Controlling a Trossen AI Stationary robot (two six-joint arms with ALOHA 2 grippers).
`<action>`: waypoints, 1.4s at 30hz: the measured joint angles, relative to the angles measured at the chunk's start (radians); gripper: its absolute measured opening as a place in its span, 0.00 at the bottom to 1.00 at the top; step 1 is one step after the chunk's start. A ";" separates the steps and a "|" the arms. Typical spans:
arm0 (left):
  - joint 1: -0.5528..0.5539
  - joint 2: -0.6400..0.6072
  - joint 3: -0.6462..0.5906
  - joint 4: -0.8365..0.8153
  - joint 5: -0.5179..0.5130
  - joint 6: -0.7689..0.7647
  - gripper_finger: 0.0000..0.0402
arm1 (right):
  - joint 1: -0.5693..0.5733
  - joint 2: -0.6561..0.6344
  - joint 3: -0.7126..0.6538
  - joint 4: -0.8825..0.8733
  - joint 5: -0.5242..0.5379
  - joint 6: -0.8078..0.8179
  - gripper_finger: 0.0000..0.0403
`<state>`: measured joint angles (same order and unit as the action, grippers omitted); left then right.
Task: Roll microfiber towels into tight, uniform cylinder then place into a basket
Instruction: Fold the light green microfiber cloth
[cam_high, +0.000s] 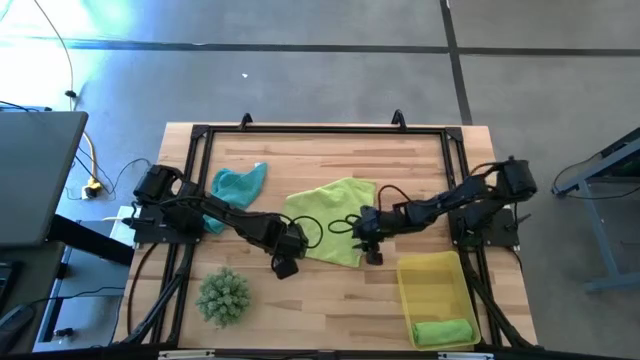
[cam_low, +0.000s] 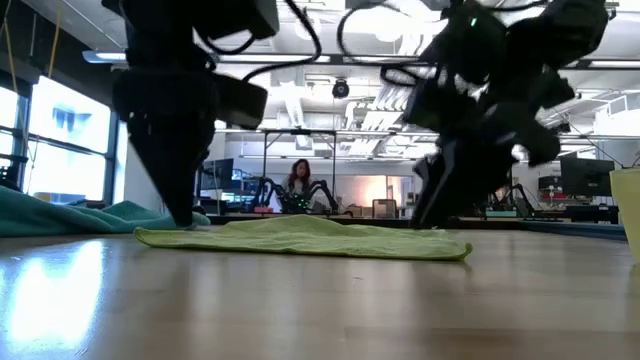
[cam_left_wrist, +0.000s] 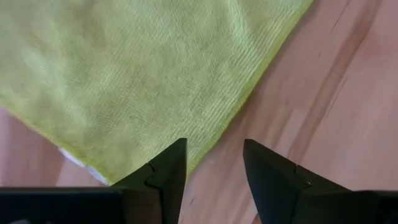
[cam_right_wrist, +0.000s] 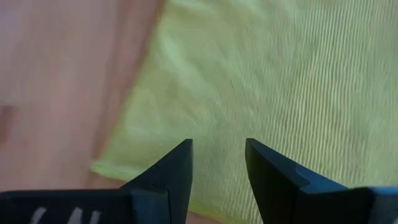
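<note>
Your two open, empty grippers, left (cam_high: 287, 262) and right (cam_high: 370, 252), flank the flat pale yellow-green microfiber towel (cam_high: 330, 215), so next pinch its edge to begin rolling

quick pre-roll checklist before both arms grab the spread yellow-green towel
1. Yellow-green towel lies spread flat on the table: ok.
2. Left gripper open at the towel's edge, one tip over cloth, one over wood: ok.
3. Right gripper open over the towel near its edge: ok.
4. Cloth between either gripper's fingers: not ok, nothing held.
5. Basket has room beside the rolled green towel: ok.
6. Teal towel clear of the work: ok.
</note>
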<state>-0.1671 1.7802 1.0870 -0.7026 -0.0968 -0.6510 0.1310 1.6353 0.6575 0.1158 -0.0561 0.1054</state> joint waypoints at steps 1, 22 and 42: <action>-0.003 0.000 0.014 -0.019 -0.011 0.002 0.37 | 0.000 0.019 0.000 0.000 0.005 0.012 0.34; -0.078 -0.002 0.097 -0.065 -0.041 0.482 0.37 | 0.010 -0.195 0.025 -0.305 0.157 -0.244 0.34; -0.076 0.026 -0.036 0.035 -0.164 0.892 0.37 | 0.095 -0.105 0.026 -0.317 0.100 -0.211 0.34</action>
<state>-0.2436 1.8058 1.0512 -0.6676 -0.2607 0.2414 0.2256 1.5307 0.6834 -0.2016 0.0437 -0.1053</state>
